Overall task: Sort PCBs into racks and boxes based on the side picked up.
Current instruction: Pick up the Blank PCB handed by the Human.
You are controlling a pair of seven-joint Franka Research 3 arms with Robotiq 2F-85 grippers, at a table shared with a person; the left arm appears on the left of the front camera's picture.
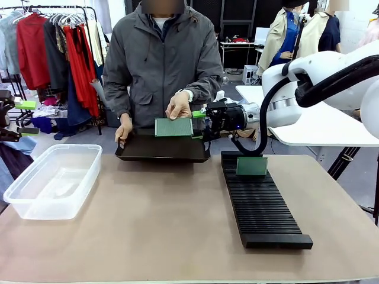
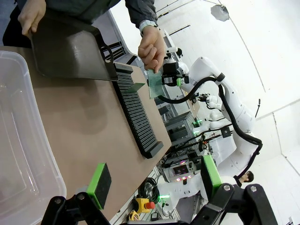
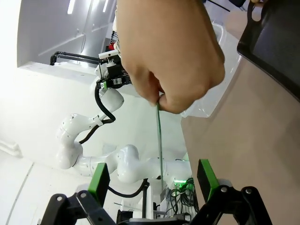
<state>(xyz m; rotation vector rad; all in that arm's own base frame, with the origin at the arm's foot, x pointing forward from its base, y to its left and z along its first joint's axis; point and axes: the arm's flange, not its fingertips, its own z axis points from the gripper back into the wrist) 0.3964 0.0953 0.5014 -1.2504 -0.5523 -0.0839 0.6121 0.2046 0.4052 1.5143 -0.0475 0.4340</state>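
Handover step: we found hand [image 3: 168, 51] holding PCB [image 3: 159, 136] edge-on between spread fingers of right claw [image 3: 153, 178], ungripped; left claw [image 2: 154, 180] released too. Next, we judged: clench squarely on board.

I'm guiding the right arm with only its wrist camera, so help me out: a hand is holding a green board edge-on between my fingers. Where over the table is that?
Observer: In the front view, the held board is at the far edge of the table, by a shallow black tray that the person's other hand grips.
Operator: Anything in the rack yet?
Observer: A second board stands in the slots at the far end of the rack.
Operator: Where's the left gripper?
Observer: The left gripper is open, near the clear tub.
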